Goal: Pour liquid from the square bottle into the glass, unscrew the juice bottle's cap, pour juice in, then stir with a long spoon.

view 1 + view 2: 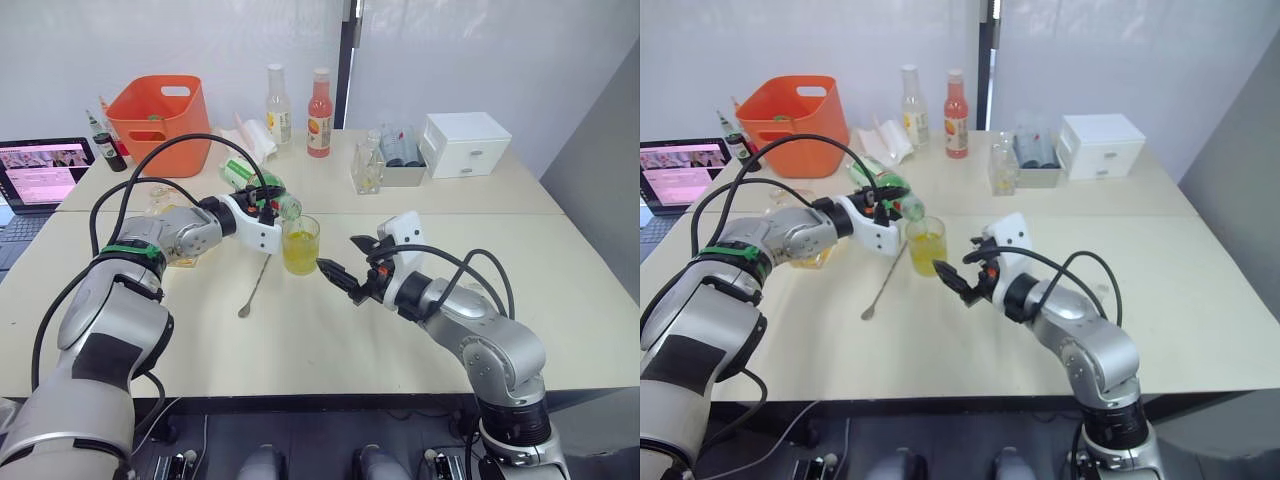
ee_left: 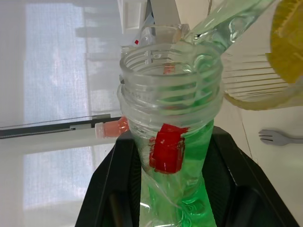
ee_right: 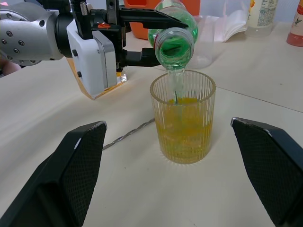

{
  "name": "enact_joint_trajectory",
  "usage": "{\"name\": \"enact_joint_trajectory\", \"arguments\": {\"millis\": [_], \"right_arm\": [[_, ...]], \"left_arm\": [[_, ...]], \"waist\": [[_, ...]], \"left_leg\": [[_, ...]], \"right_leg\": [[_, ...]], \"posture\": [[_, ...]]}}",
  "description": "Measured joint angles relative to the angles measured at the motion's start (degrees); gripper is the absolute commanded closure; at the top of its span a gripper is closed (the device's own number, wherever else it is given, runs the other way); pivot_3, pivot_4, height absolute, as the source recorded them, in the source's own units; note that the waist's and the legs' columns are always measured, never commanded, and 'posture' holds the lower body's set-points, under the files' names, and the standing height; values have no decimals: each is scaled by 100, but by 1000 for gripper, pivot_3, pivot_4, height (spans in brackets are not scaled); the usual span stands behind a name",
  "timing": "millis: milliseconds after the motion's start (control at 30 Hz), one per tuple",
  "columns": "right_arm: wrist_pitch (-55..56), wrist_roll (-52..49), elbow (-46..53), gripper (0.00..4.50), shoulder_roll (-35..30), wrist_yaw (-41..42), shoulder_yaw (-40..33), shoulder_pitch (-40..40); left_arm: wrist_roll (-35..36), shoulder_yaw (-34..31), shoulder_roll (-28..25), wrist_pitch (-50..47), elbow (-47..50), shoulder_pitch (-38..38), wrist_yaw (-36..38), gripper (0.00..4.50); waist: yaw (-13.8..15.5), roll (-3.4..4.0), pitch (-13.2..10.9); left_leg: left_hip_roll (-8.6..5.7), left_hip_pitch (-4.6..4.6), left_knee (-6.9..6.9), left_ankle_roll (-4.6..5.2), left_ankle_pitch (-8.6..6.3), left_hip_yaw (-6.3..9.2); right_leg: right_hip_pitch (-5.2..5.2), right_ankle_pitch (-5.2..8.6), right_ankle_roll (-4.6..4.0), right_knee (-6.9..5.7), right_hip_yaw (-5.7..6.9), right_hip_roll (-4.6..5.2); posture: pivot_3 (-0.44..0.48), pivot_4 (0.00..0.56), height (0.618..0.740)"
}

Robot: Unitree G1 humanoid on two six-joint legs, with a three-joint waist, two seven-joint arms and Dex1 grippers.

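Note:
My left gripper (image 1: 268,200) is shut on the juice bottle (image 1: 248,178), gripping near its neck. The bottle is tilted mouth-down, and a thin green stream falls from its open mouth (image 3: 175,41) into the glass (image 1: 300,245). The ribbed glass (image 3: 182,120) stands on the table, about half full of yellow liquid. Just right of the glass, my right gripper (image 1: 336,252) is open, its fingers (image 3: 80,165) apart on either side of it and holding nothing. The long spoon (image 1: 255,285) lies flat on the table left of the glass. The square bottle (image 3: 121,79) is mostly hidden behind my left gripper. The cap is out of view.
At the back stand an orange basket (image 1: 160,120), two slim bottles (image 1: 278,105) (image 1: 319,100), a small clear square bottle (image 1: 367,165) and a white drawer box (image 1: 465,143). A laptop (image 1: 45,170) sits far left.

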State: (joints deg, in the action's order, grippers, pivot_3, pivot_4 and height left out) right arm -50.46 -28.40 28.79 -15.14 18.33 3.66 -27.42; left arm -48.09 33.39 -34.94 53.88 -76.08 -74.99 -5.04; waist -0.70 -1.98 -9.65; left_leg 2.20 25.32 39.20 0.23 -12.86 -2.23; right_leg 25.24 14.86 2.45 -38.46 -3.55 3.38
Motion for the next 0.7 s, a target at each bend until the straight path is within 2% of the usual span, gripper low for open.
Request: {"name": "enact_joint_trajectory", "arguments": {"millis": [267, 567, 700], "right_arm": [[-1, 0, 33, 38, -5, -24, -2, 63], [-1, 1, 35, 38, -30, -17, -12, 74], [-1, 0, 35, 38, -51, 13, -17, 74]], "left_arm": [[935, -592, 162, 85, -76, 188, 1448, 3118], [1792, -1266, 272, -107, -89, 354, 2610, 3118], [2538, -1888, 309, -338, -81, 356, 3336, 3118]], "waist": [[-3, 0, 0], [-1, 0, 0], [-8, 0, 0]], "left_leg": [[-1, 0, 5, 0, 0, 2], [-2, 1, 16, 1, 0, 9], [-2, 1, 19, 1, 0, 11]], "right_leg": [[0, 0, 0, -8, 1, 0], [-2, 0, 0, -15, 3, 1], [-2, 0, 0, -20, 4, 1]], "posture": [[0, 150, 715], [0, 150, 715], [0, 150, 715]]}}
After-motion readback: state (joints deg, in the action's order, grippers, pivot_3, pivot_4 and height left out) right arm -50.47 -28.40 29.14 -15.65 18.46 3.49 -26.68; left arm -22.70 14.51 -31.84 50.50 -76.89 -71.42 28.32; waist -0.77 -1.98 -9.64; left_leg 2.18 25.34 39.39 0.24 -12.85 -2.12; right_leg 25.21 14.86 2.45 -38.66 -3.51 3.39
